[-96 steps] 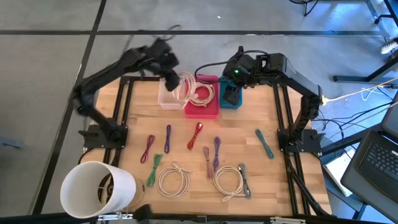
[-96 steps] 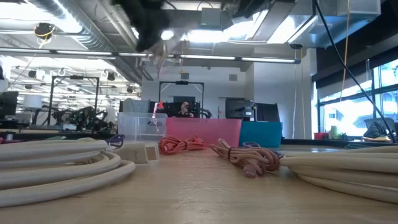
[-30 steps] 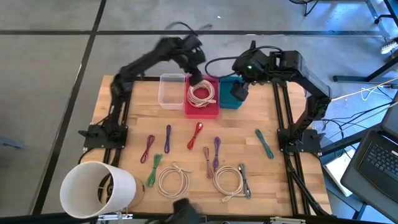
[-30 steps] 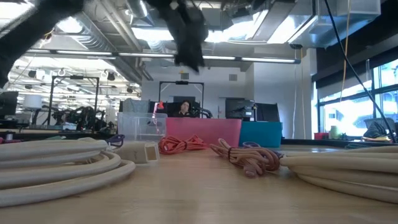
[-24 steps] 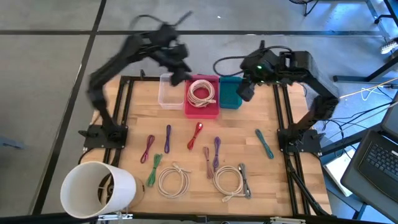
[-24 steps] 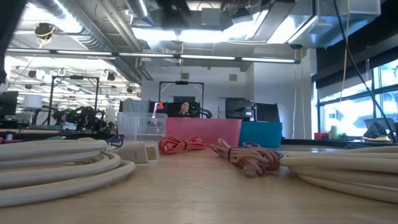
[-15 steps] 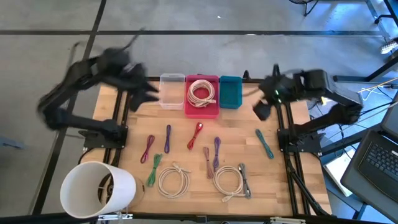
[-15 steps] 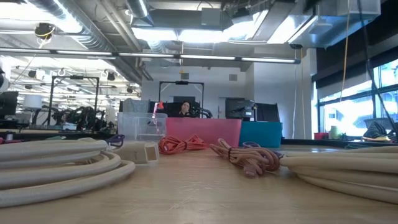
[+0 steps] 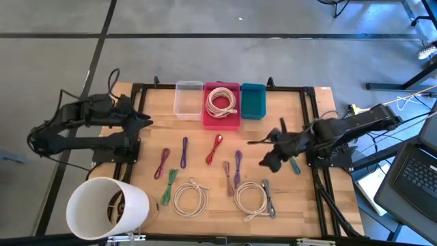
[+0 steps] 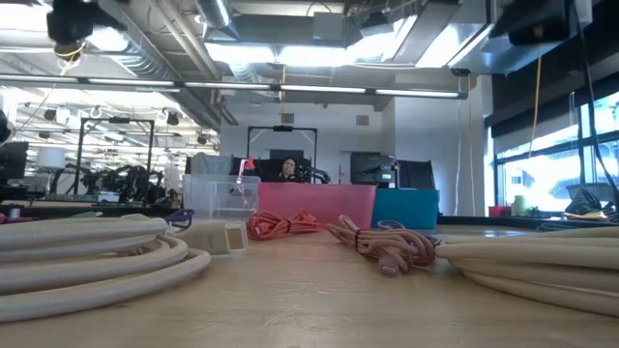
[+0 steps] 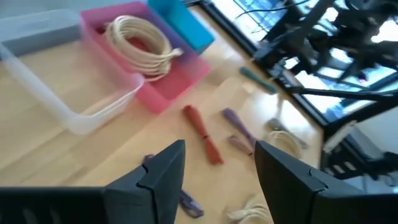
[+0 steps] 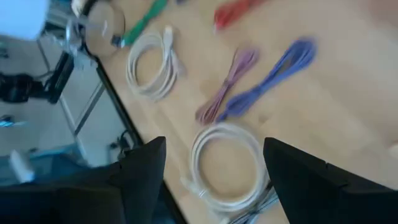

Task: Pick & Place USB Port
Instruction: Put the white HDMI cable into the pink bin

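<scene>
Bundled USB cables lie on the wooden table: a cream coil [image 9: 220, 102] inside the pink bin [image 9: 222, 123], a red bundle [image 9: 216, 147], purple bundles [image 9: 237, 166], and two white coils [image 9: 190, 199] [image 9: 251, 199] near the front edge. My left gripper [image 9: 147, 120] hovers open over the table's left edge, in its wrist view [image 11: 217, 180] facing the bins. My right gripper [image 9: 266, 162] hovers open over the right part of the table, above a white coil [image 12: 227, 165]. Neither holds anything.
A clear bin [image 9: 189, 100] and a teal bin [image 9: 252, 101] flank the pink one at the far edge. A teal bundle [image 9: 291, 158] lies at the right and a green bundle [image 9: 168, 188] at the front left. A large white cylinder [image 9: 106, 208] stands at the near left corner.
Both arms have swung away from the bins. My left gripper has gone from above the clear bin toward the table's left edge and nearer. My right gripper has gone from the teal bin toward the right and near side, down over the loose cables. The cream coil stays in the pink bin.
</scene>
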Motion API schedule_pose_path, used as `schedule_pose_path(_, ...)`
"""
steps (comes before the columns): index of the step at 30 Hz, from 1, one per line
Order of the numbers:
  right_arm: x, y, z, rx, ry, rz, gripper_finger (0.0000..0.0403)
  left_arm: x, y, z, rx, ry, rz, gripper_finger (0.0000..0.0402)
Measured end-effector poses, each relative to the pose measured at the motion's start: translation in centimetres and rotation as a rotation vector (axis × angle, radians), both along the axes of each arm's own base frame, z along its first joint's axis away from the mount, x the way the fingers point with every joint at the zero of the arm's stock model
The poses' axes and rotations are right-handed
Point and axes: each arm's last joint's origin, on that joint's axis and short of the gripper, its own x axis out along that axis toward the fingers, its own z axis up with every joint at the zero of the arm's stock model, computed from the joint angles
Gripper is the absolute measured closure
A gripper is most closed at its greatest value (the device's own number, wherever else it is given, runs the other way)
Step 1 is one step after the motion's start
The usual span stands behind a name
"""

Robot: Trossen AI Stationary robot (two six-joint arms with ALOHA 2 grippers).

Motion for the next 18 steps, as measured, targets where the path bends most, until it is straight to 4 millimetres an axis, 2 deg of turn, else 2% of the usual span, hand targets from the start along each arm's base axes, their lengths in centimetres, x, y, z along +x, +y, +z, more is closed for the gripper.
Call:
schedule_pose_path(4, 1.0, 1.3, -2.4, 0.039, 0.023, 0.021, 0.013, -0.1, 0.2, -1.2, 0.066, 0.04, 0.027, 0.0213)
schedule_pose_path(7, 1.8, 2.5, -4.0, 0.024, 0.042, 0.06, 0.013, -0.1, 0.3, -1.2, 0.136, 0.059, 0.04, 0.0214)
schedule_pose_path(13, 3.2, 5.0, -8.2, -0.065, 0.21, 0.187, 0.013, 0.1, 0.5, -0.7, 0.219, 0.032, 0.046, 0.0216)
schedule_pose_path(18, 4.3, 6.1, -11.7, -0.124, 0.328, 0.274, 0.013, 0.2, 0.6, -0.4, 0.261, 0.019, 0.061, 0.0217)
